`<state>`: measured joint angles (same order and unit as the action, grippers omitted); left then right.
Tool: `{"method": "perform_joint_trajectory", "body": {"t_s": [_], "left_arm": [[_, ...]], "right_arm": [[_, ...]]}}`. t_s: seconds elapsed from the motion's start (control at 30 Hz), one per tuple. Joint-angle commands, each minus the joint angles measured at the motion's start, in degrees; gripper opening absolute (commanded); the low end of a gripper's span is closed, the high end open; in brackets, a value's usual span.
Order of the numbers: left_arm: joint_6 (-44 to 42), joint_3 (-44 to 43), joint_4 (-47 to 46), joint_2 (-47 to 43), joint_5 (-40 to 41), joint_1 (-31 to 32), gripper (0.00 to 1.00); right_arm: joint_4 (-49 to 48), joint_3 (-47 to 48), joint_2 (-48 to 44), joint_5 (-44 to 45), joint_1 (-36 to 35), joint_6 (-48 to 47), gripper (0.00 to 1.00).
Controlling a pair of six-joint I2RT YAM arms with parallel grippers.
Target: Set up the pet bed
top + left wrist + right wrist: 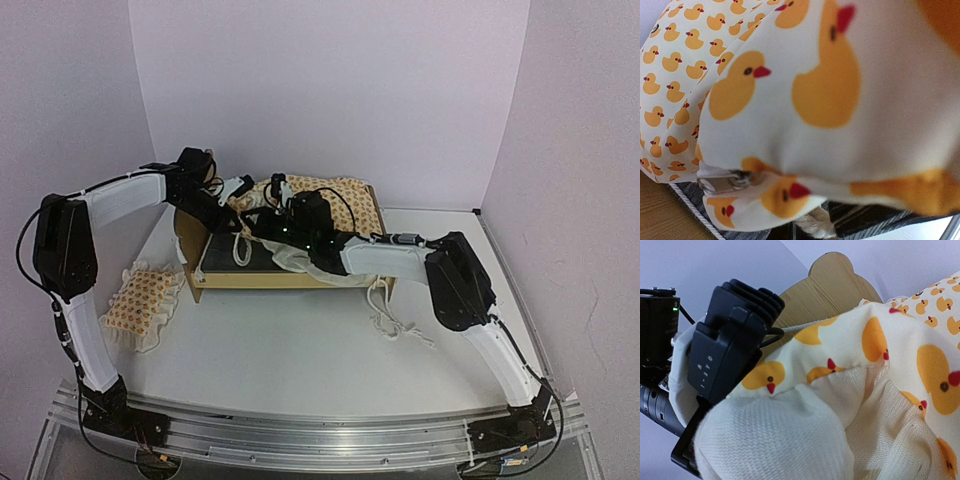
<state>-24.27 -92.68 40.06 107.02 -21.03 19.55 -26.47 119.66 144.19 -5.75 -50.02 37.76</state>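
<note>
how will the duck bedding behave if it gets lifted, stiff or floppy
Probably floppy: the bedding bunches in soft folds. Likely light for its size, since it looks like thin cloth over padding. Its cords trail loose on the table, so they may drag or snag.

White table (300, 350), pale lilac walls (330, 80), metal rail (320, 435) along near edge

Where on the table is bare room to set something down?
Free: the table front, between pillow, bed frame and arm bases; also the far right corner. Crowded: over the bed frame, where both arms meet in the bedding.
</note>
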Motion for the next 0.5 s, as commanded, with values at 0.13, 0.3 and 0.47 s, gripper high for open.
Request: {"method": "perform_joint_trajectory", "body": {"t_s": [0.13,0.3,0.47], "left_arm": [[-5.1,-8.7,18.8,-8.1,-5.3,0.1,0.00],[-6.9,-12.0,26.9,-12.9,-15.9,1.0,0.00],[-5.6,-16.1,31.4,-13.4,-25.3,0.9,0.00]], "right_arm": [[-2.2,-1.8,-5.4,0.8,0.3,-2.7,0.00],[-2.1,-1.2,-4.4,0.0,0.3,-3.4,0.00],[-2.0,-0.7,-3.7,-0.4,0.2,-3.4,0.00]]}}
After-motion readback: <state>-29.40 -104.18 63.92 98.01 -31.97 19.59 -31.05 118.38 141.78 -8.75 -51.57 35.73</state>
